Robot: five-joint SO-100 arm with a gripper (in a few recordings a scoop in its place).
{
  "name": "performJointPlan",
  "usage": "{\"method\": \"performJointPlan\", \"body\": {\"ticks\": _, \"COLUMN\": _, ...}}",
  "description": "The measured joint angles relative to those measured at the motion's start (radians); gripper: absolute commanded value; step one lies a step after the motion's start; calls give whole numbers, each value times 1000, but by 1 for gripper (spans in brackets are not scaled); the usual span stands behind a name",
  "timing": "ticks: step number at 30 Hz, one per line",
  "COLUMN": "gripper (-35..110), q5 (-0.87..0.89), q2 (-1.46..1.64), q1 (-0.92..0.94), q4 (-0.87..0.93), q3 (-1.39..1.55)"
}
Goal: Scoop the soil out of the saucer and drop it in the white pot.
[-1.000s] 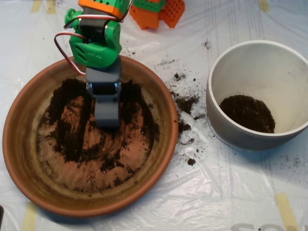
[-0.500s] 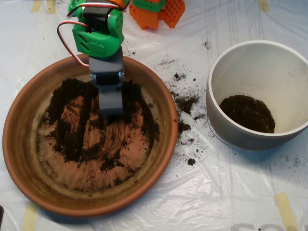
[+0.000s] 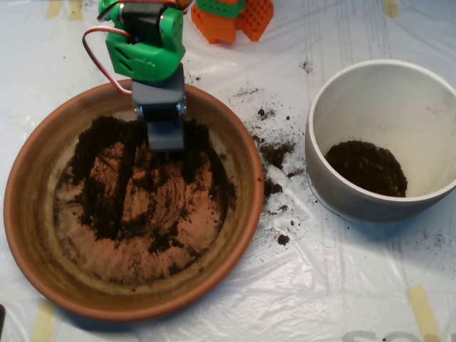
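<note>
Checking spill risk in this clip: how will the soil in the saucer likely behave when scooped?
The soil looks loose and crumbly, so it will likely break apart rather than lift as one clump. It lies thin over the saucer, so loads are probably small. Crumbs on the plastic sheet suggest it sheds easily.

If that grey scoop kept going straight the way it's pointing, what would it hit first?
Probably the dark crumbly soil on the floor of the terracotta saucer; the grey scoop points down-picture into it, though its height is unclear.

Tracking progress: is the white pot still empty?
No. The white pot holds a dark patch of soil on its floor.
</note>
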Motion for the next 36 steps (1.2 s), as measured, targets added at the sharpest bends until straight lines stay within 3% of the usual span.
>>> {"method": "performJointPlan", "body": {"ticks": 15, "gripper": 0, "q5": 249, "q2": 176, "q1": -411, "q4": 270, "q3": -448}}
{"method": "performJointPlan", "body": {"ticks": 24, "gripper": 1, "q5": 301, "q2": -34, "q1": -660, "q4": 422, "q3": -907}}
{"method": "performJointPlan", "body": {"ticks": 28, "gripper": 33, "q5": 278, "q2": -150, "q1": -738, "q4": 463, "q3": -1017}}
{"method": "performJointPlan", "body": {"ticks": 36, "gripper": 36, "q5": 233, "q2": -173, "q1": -758, "q4": 456, "q3": -976}}
